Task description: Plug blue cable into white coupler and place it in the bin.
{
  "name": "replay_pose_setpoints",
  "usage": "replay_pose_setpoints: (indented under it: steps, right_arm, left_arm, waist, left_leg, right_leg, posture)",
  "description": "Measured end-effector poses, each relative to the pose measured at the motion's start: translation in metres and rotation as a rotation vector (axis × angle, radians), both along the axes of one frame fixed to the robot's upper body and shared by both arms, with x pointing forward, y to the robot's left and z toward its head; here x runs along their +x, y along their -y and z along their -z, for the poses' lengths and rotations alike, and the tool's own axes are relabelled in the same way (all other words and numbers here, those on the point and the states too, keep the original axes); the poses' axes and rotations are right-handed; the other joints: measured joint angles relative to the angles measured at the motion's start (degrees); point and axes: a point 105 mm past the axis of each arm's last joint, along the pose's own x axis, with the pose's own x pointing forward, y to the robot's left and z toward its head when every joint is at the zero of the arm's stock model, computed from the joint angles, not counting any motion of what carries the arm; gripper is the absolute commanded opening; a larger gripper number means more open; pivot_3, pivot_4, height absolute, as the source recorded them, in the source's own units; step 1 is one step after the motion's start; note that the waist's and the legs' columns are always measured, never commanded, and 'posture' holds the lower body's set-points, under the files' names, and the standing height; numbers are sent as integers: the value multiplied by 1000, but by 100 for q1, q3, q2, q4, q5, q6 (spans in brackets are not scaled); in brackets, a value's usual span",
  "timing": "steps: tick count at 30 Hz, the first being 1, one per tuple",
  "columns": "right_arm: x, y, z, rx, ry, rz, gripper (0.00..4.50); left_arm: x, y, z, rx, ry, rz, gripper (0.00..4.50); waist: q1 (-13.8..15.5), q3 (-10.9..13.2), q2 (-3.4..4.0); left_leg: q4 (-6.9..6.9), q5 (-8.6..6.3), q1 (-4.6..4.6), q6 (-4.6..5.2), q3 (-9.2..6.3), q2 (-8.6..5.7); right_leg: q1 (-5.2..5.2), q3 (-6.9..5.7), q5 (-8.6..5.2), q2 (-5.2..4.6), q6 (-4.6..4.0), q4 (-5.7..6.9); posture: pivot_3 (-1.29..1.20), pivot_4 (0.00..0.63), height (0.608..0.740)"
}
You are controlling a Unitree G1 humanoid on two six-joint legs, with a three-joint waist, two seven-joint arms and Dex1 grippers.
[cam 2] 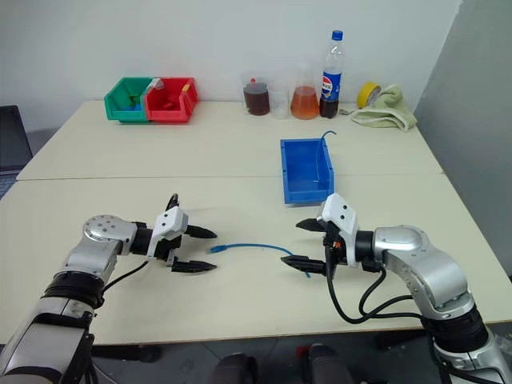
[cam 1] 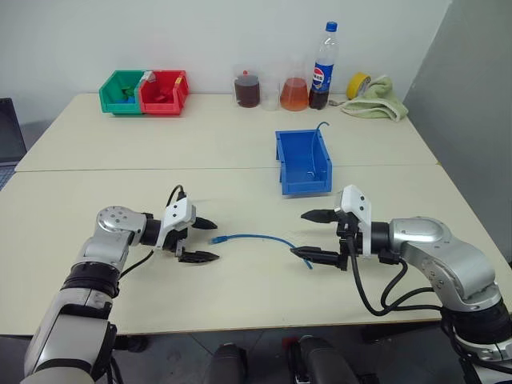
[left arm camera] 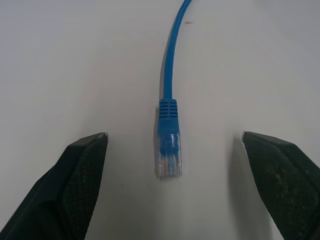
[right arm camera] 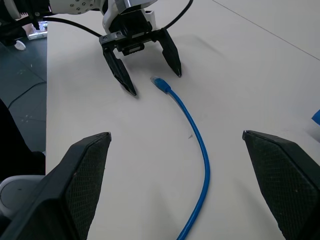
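The left gripper (cam 1: pixel 202 240) is standing with its fingers spread wide and holding nothing, just beside the near plug of the blue cable (cam 1: pixel 256 238); in the left wrist view that plug (left arm camera: pixel 168 155) is lying on the table between the two fingers (left arm camera: pixel 75 185), touching neither. The right gripper (cam 1: pixel 314 235) is facing it from the cable's other end, likewise gaping and empty; the cable is lying loose on the cream table (cam 1: pixel 120 160) between the two grippers in a gentle curve. The bin (cam 1: pixel 304 162) is sitting farther back, well apart from the cable; a thin dark wire (cam 1: pixel 321 125) is curling over its far rim.
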Motion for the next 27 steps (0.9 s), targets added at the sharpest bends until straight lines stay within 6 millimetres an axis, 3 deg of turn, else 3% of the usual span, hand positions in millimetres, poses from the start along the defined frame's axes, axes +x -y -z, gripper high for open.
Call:
replay_pose_setpoints:
  steps: [2, 5, 24, 27]
  right_arm:
    - [0, 0, -1, 1, 3, 1, 4485]
    - [0, -1, -1, 6, 3, 5, 4500]
    - [4, -2, 0, 5, -1, -4, 4500]
    - [5, -1, 0, 3, 2, -3, 4500]
  left_arm:
    - [1, -1, 0, 5, 0, 3, 4500]
    - [0, -3, 0, 7, -3, 5, 3986]
    - [-7, -11, 4, 6, -16, -7, 279]
    - [-7, -11, 4, 6, -16, -7, 245]
  waist:
    - [0, 0, 0]
    - [-5, 0, 0]
    - [-14, -1, -1]
    - [-14, -2, -1]
  left_leg:
    - [0, 0, 1, 0, 0, 0]
    - [1, 0, 3, 0, -1, 1]
    - [4, 0, 9, 0, 1, 0]
    - [7, 0, 14, 0, 1, -1]
  right_leg:
    - [0, 0, 0, 0, 0, 2]
    - [0, 1, 0, 0, 0, 5]
    - [0, 8, 0, 0, 0, 16]
    - [0, 9, -1, 0, -1, 31]
  posture:
    - [0, 150, 740]
    - [0, 150, 740]
    - [0, 150, 740]
    - [0, 150, 740]
